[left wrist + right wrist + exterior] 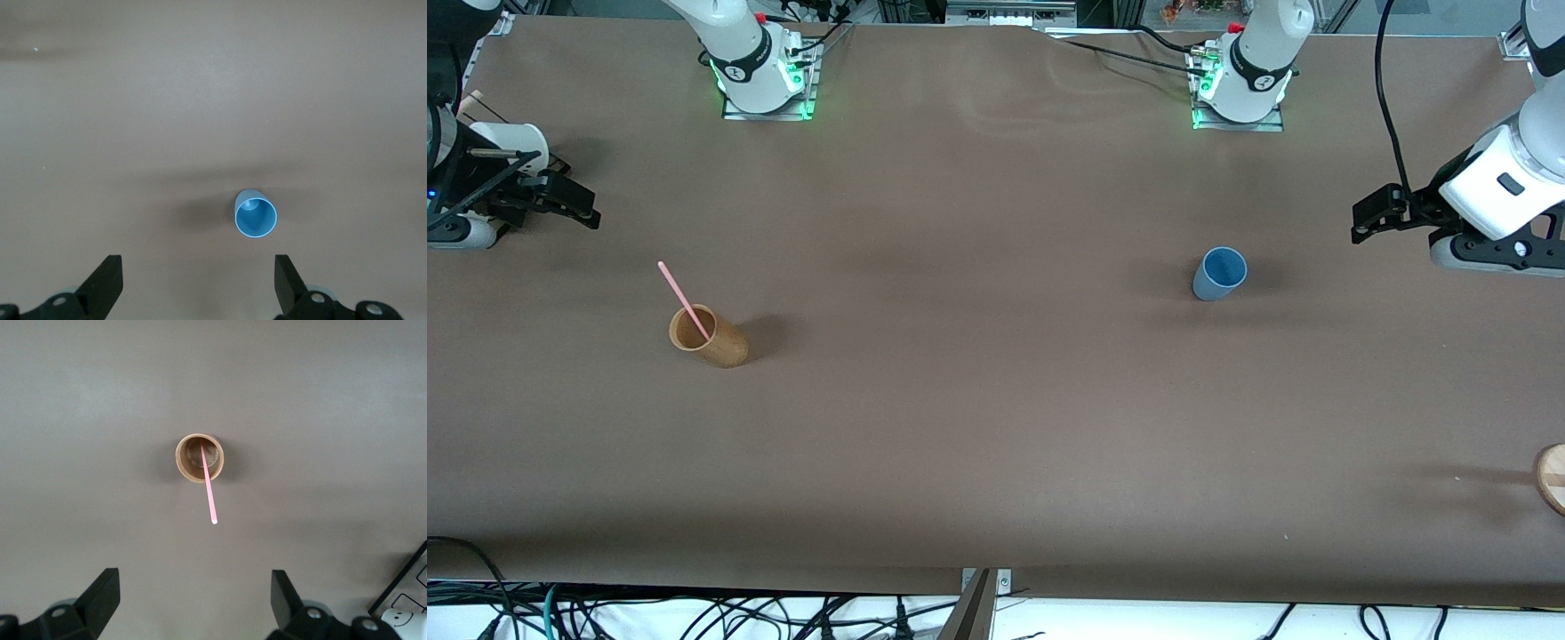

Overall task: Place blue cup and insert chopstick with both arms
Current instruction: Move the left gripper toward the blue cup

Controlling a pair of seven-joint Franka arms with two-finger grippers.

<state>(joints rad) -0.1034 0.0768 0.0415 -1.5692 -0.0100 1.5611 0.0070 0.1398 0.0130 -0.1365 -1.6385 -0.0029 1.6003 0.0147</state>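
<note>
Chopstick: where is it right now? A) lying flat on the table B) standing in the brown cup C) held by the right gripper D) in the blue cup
B: the pink chopstick leans inside the brown cup toward the right arm's end of the table; the blue cup is empty, and the right gripper is open, holding nothing.

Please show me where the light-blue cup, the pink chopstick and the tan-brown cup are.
Small light-blue cylindrical cup [1217, 275]: front view, on its outer wall.
Thin pink chopstick [209, 497]: right wrist view, on its bare shaft outside the cup.
Tan-brown wooden-looking cup [725, 343]: front view, on its outer wall.
</note>
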